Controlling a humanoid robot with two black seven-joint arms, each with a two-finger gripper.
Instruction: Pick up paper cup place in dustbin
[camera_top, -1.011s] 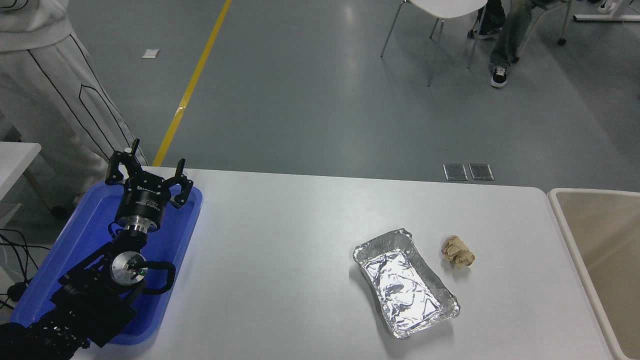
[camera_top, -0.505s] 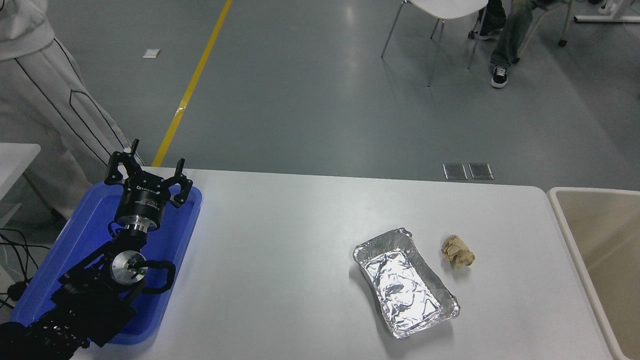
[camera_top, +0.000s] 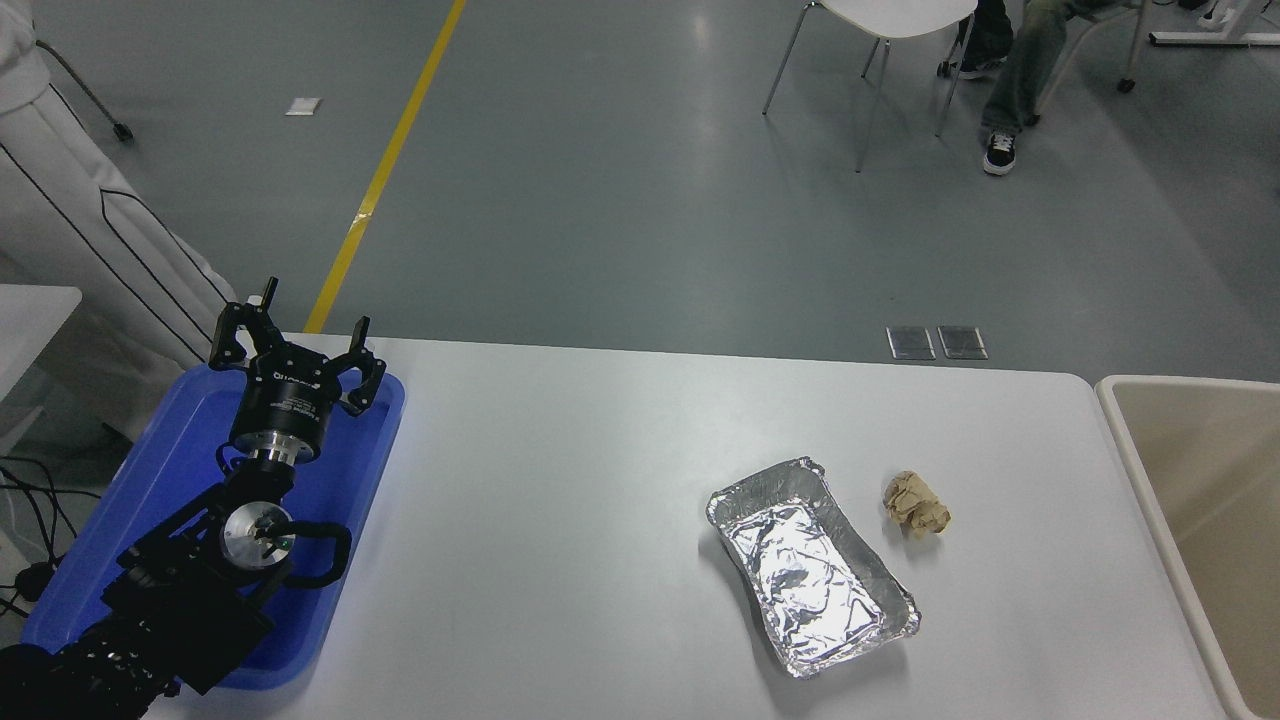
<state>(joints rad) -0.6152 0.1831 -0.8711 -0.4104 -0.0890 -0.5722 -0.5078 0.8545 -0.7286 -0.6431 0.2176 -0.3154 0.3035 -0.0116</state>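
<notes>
The paper cup is out of view. The dustbin (camera_top: 1125, 425), a large beige bin, stands against the table's right end, and only part of its rim and inside shows. My left gripper (camera_top: 300, 335) is parked at the lower left above the blue tray (camera_top: 365, 470), open with nothing between its fingers. The right arm and its gripper do not show in the head view.
A crinkled silver foil tray (camera_top: 810, 565) lies right of the table's middle, with a crumpled tan paper ball (camera_top: 915, 503) beside it. A person in white clothing (camera_top: 80, 220) stands at the far left. A white chair (camera_top: 880, 30) and a seated person's leg (camera_top: 1010, 90) are beyond the table.
The person in white at the far left has moved further left. My left arm and the things on the table have not moved.
</notes>
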